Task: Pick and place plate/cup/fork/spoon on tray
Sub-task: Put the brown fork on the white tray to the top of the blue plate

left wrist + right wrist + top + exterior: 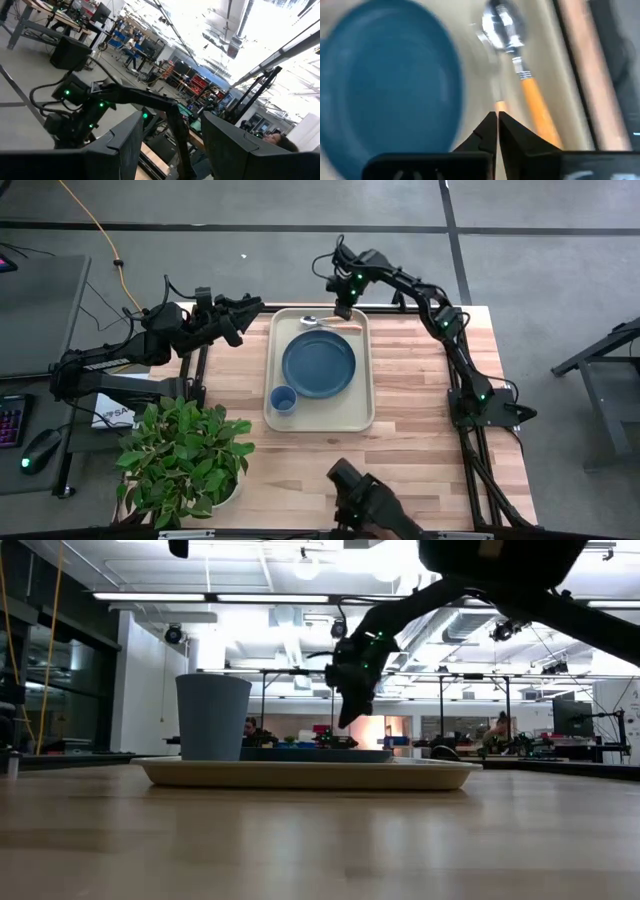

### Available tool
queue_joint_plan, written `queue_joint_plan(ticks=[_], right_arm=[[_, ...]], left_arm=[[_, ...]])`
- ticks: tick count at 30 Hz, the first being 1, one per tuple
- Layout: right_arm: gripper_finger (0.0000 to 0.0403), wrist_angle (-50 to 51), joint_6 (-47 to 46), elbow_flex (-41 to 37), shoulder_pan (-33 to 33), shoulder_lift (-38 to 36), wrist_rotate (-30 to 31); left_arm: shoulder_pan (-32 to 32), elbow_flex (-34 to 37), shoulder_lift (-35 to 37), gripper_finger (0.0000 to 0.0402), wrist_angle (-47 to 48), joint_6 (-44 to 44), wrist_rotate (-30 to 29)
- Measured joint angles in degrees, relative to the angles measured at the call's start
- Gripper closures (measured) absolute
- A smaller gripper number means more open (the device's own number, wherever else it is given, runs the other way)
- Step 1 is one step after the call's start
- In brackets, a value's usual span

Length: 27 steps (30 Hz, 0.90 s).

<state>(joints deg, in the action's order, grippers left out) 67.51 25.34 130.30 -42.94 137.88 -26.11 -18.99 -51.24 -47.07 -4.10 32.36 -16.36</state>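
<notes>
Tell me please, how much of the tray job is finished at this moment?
Done: the plate, the cup, the fork and the spoon lie on the tray. In hand: nothing; the right gripper is shut and empty above the tray's far edge. The left gripper waits open beside the table. Left: nothing.

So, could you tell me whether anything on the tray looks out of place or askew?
Nothing stands out. The plate lies flat mid-tray, the cup stands upright at one corner, and the spoon lies along the far rim. The fork lies beside the spoon.
</notes>
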Motion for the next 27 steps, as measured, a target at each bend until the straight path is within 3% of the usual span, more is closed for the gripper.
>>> queue_joint_plan(ticks=[4,10,14,19,27], right_arm=[[0.0400,-3.82,-3.82,-2.21,2.13,0.23,-5.82],[0.0402,-13.23,-10.33,-5.06,6.62,0.89,-4.02],[0.0403,-18.42,-18.81,-6.37,6.21,1.32,-1.09],[0.0403,-18.48,-26.85,-6.45,3.91,2.31,-0.53],[0.0403,-17.53,-28.71,-6.45,5.22,3.67,1.09]], left_arm=[[-0.01,0.00,0.00,0.0218,0.00,-0.02,-0.02],[-0.01,0.00,0.00,0.0218,-0.01,-0.02,-0.64],[-0.01,0.02,-0.02,0.0218,0.00,0.02,-0.79],[0.01,0.02,-0.02,0.0218,0.00,0.24,-0.77],[-0.01,0.02,-0.07,0.0218,-0.13,0.42,-0.77]])
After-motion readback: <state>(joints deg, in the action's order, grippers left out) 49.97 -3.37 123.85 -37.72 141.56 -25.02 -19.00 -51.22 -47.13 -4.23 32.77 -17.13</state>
